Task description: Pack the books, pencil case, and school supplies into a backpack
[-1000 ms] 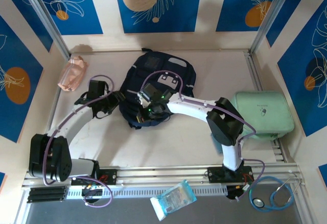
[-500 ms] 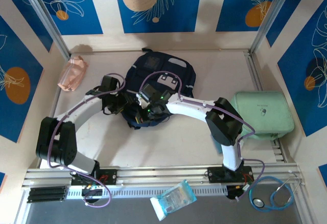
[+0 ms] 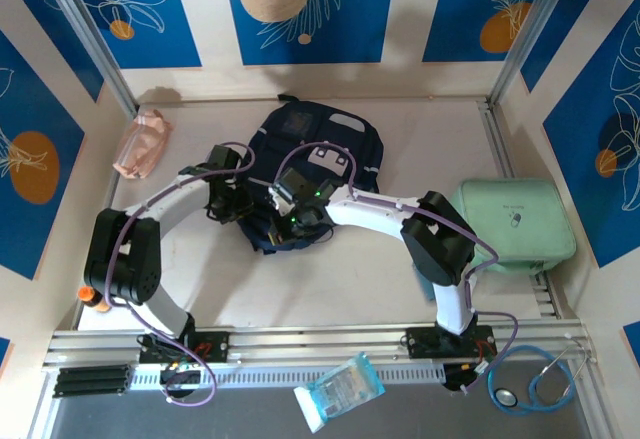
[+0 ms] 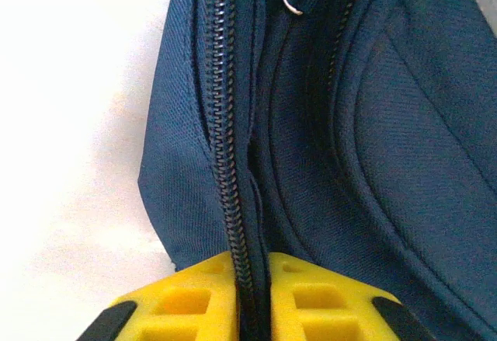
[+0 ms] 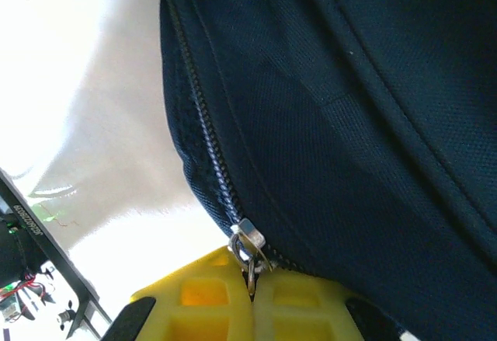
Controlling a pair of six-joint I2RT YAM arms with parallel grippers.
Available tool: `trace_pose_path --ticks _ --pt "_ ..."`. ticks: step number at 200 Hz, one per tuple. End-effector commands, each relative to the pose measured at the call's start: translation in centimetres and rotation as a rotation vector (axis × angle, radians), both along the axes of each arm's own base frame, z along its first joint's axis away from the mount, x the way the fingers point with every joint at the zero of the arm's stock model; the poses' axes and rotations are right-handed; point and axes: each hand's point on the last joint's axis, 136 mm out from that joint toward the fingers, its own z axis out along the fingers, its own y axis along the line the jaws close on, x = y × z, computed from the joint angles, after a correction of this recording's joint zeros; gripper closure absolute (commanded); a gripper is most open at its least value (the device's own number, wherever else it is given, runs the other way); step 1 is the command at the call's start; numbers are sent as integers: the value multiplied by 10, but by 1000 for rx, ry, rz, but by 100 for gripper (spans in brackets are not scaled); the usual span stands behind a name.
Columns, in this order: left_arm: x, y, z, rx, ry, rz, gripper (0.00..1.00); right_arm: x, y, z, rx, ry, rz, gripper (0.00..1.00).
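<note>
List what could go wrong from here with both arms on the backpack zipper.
1. The right fingers pinch the small metal zipper pull only at their tips, so it could slip out when pulled.
2. The left fingers clamp the backpack seam right over the zipper teeth. If that is the same zipper, they may block its opening, or the fabric may slip and the backpack drag.

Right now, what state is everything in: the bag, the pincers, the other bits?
backpack, lying flat, closed where visible
left pincer, shut on the backpack's zip track
right pincer, shut on the zip pull
mint-green case, closed
pink pouch, lying loose, outside the backpack
</note>
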Motion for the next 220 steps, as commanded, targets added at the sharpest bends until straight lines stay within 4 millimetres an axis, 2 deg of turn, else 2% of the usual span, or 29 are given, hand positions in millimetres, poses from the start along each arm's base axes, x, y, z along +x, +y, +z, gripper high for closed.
trace_pose_path --ticks 1,21,44,76,124,146,175,220 --pt "5 7 6 54 -19 -3 89 -12 -17 4 -38 11 13 100" --pt "7 9 14 69 -40 -4 92 -18 -31 -2 -78 3 26 100" --pt "9 13 22 89 -57 -7 94 -20 -57 -12 -158 -13 7 100" --pt "9 17 28 104 -68 -11 94 -13 -98 -22 -276 -35 -61 100" --pt "6 23 29 132 -68 -13 95 1 -147 -29 -363 -51 -171 100" --pt "5 26 29 139 -66 -13 96 10 -168 -32 -402 -71 -222 100" --pt "3 29 30 146 -63 -10 97 24 -184 -32 -405 -114 -223 100" --pt "2 35 33 157 -66 -3 98 66 -218 -22 -471 -231 -317 100"
